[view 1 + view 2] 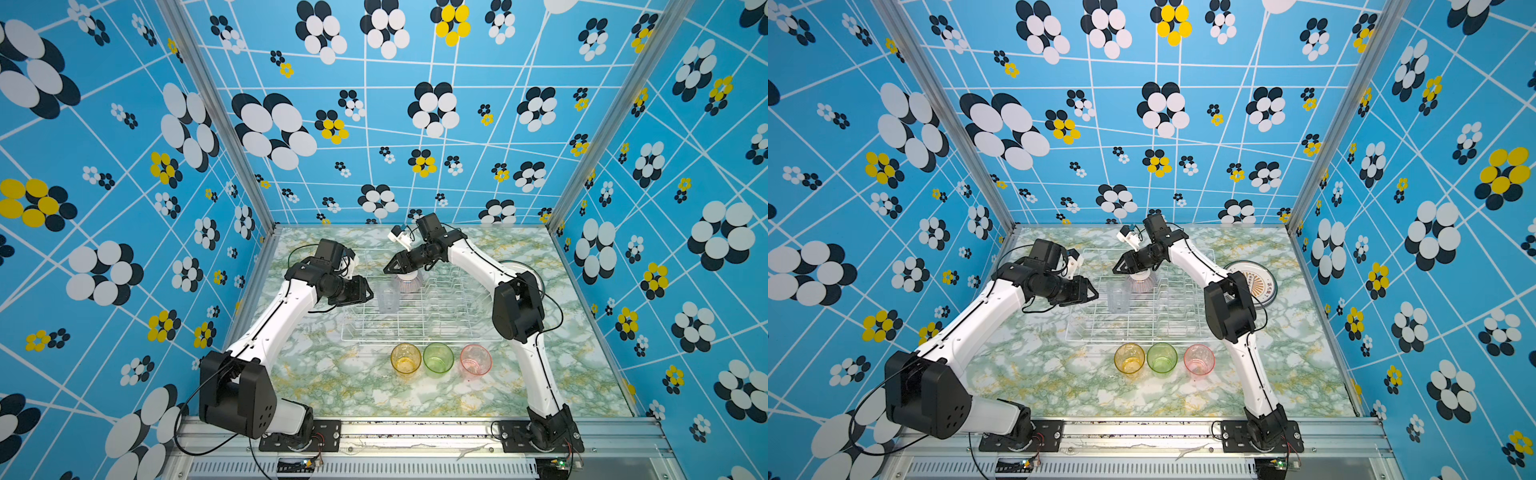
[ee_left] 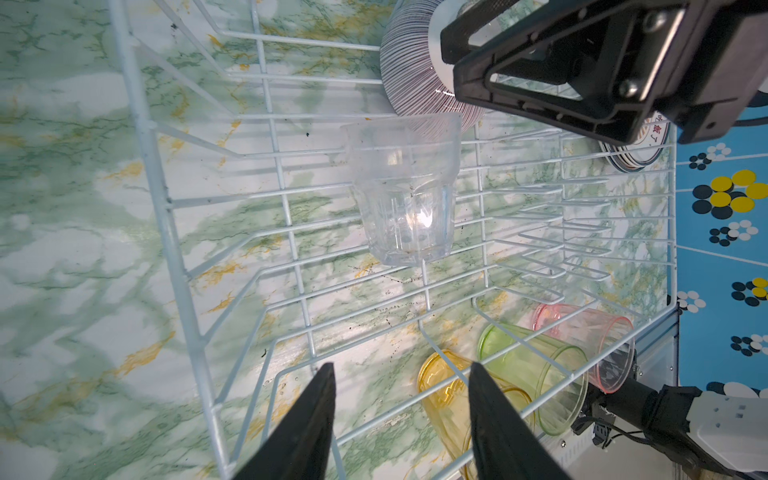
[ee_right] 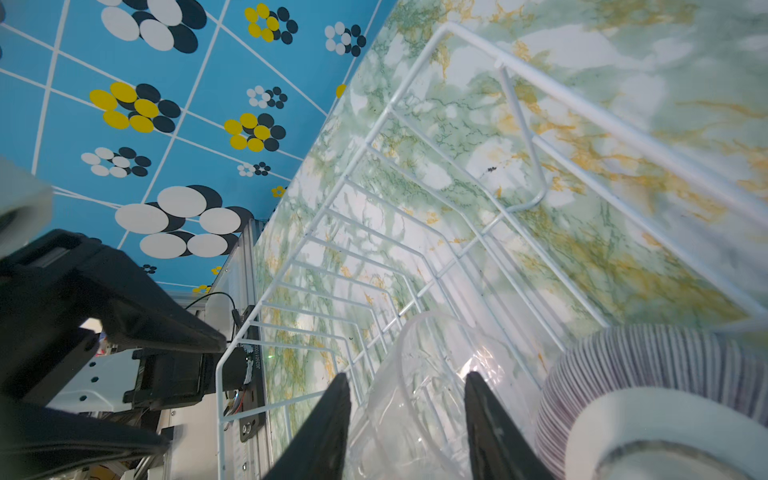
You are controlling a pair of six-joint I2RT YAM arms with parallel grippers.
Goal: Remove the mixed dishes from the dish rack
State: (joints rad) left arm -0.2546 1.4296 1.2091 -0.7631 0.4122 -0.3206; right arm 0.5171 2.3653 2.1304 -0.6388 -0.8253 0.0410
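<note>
Fingers of the left gripper [image 2: 401, 368] stand apart with nothing between them, aimed into the white wire dish rack [image 1: 419, 332] toward the clear faceted plastic tumbler [image 2: 405, 195]. The right gripper [image 3: 405, 378] is also spread and empty, poised over the white foot of the upturned purple-striped ribbed bowl [image 1: 409, 283]. Both dishes sit in the rack's far left part, just beside each other. An amber translucent tumbler [image 1: 405, 358], a green translucent tumbler [image 1: 438, 357] and a pink translucent tumbler [image 1: 476, 360] stand on the green marbled tabletop [image 1: 332, 386] in front of the rack. A round white printed plate [image 1: 1258, 286] lies to the rack's right.

Crowding is the main risk: the grippers are near each other and could collide if both reach in. Lifting the bowl might tip the tumbler, and the smooth clear plastic could slip from a shallow pinch or catch on the wires.

The right arm covers much of the plate, so I cannot tell whether it is one plate or a stack. Whether bowl and tumbler touch is unclear, and the bowl's rim is hidden.
</note>
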